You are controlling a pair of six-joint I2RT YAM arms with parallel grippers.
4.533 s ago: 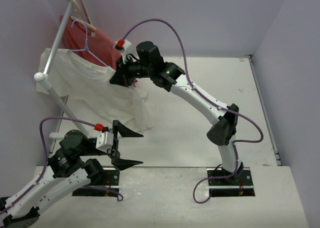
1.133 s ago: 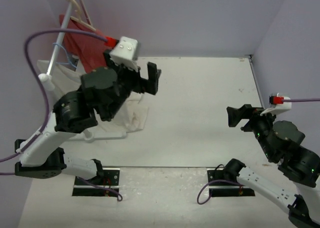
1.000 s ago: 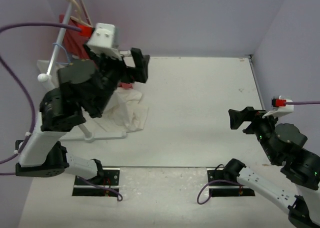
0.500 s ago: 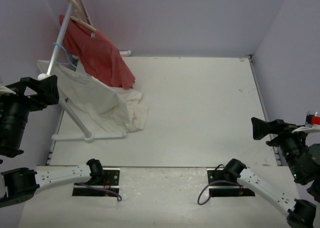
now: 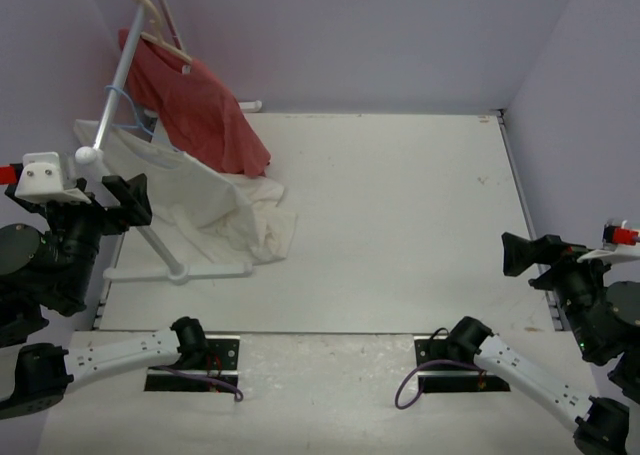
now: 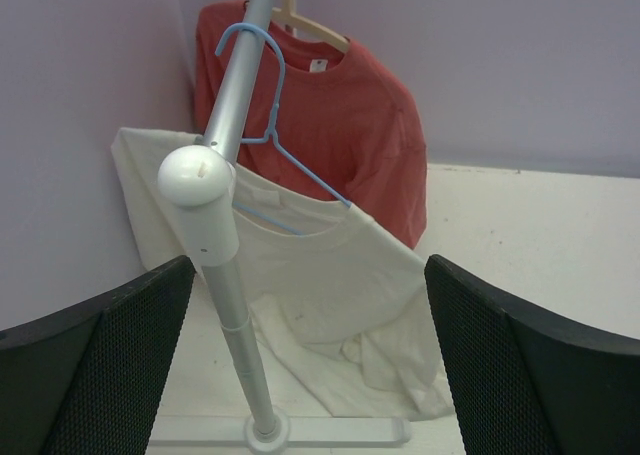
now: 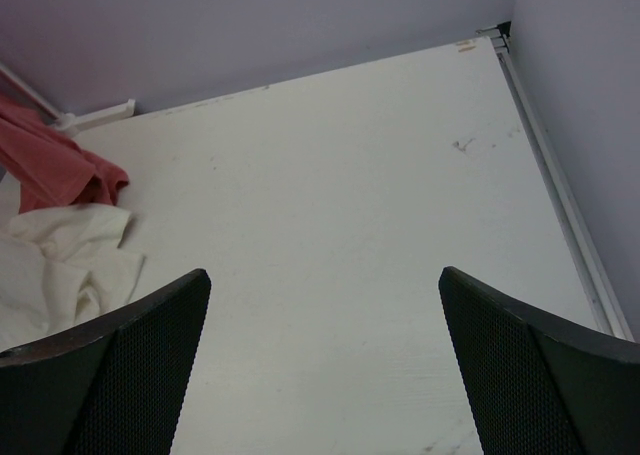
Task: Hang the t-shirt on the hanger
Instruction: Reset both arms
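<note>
The white t-shirt hangs by its collar from the light-blue hanger, whose hook sits over the silver rail. The shirt's lower part lies bunched on the table. In the top view the t-shirt and hanger are at the far left. My left gripper is open and empty, back from the rack and facing it, and stands at the left edge. My right gripper is open and empty over bare table at the right edge.
A red t-shirt on a pale wooden hanger hangs further along the rail. The rail's round end knob is close in front of my left gripper. The rack's white base lies on the table. Purple walls enclose the space.
My left arm has swung away from the rack to the far left edge. My right arm has drawn back far to the right. The t-shirt stays hanging, with no gripper on it.
</note>
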